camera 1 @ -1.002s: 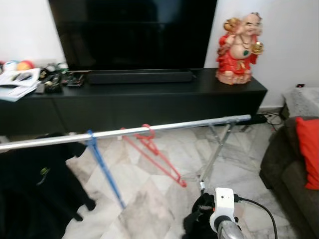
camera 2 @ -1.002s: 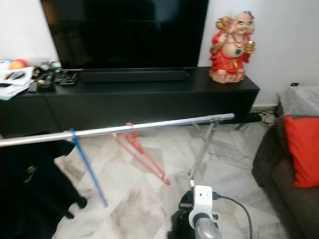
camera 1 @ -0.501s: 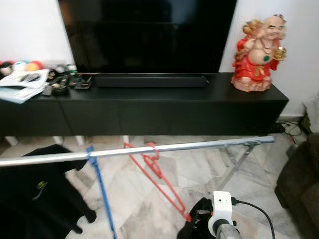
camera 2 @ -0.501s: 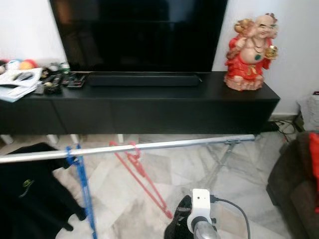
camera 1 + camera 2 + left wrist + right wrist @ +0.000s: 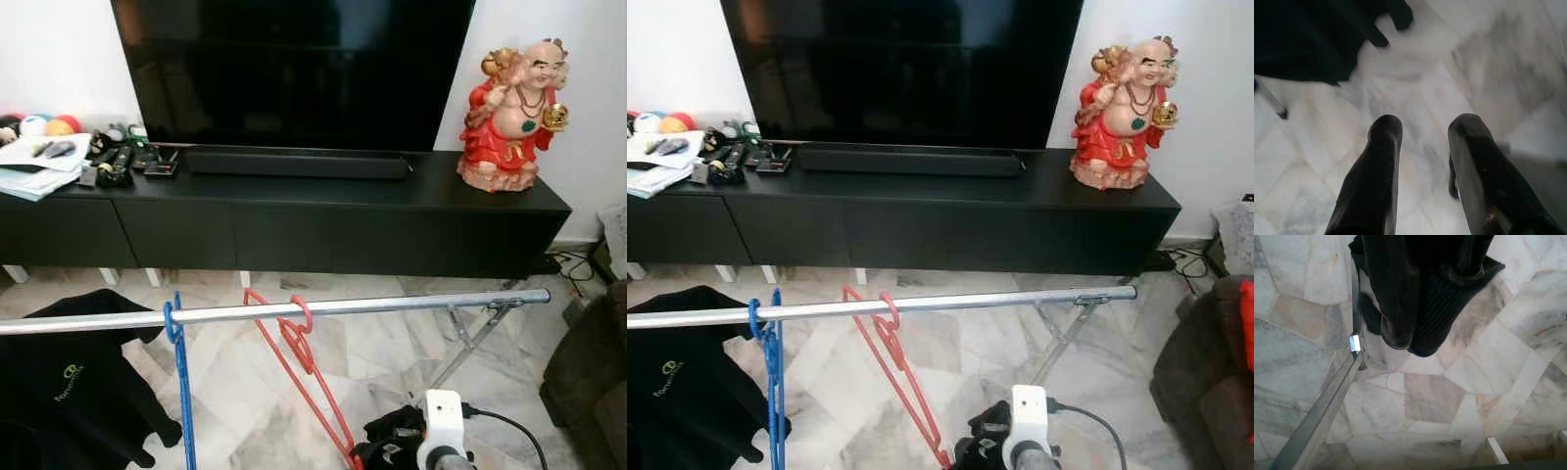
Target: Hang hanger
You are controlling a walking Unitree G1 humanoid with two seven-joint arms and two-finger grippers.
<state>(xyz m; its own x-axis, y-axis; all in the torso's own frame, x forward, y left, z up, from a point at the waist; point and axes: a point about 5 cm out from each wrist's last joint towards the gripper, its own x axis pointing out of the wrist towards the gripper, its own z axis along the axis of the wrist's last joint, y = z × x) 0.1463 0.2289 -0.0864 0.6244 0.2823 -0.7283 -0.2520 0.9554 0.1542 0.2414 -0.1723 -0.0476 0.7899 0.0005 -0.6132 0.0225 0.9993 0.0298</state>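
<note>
A silver rail [image 5: 392, 304] runs across in front of me at about waist height. A red hanger [image 5: 304, 357] hangs from it by its hook near the middle. To its left on the rail hang a blue hanger [image 5: 180, 392] and a black shirt [image 5: 59, 382]. My right gripper [image 5: 394, 443] is low, below the rail and at the red hanger's bottom corner, touching it. In the right wrist view, black ribbed fabric [image 5: 1444, 308] shows around the right gripper [image 5: 1420, 328]. My left gripper [image 5: 1425, 127] is open over bare marble floor, with the shirt's hem [image 5: 1312, 39] beyond it.
Behind the rail stand a long black TV console [image 5: 323, 211] and a large TV [image 5: 294, 69]. A red statue [image 5: 511, 117] sits at the console's right end, papers and small clutter [image 5: 59, 162] at its left. Rack legs [image 5: 470, 338], a cable and a dark sofa [image 5: 1215, 362] are on the right.
The whole picture has shifted, so the camera moved and now faces the console more squarely. The red hanger stays on the rail and the right gripper stays low beneath it.
</note>
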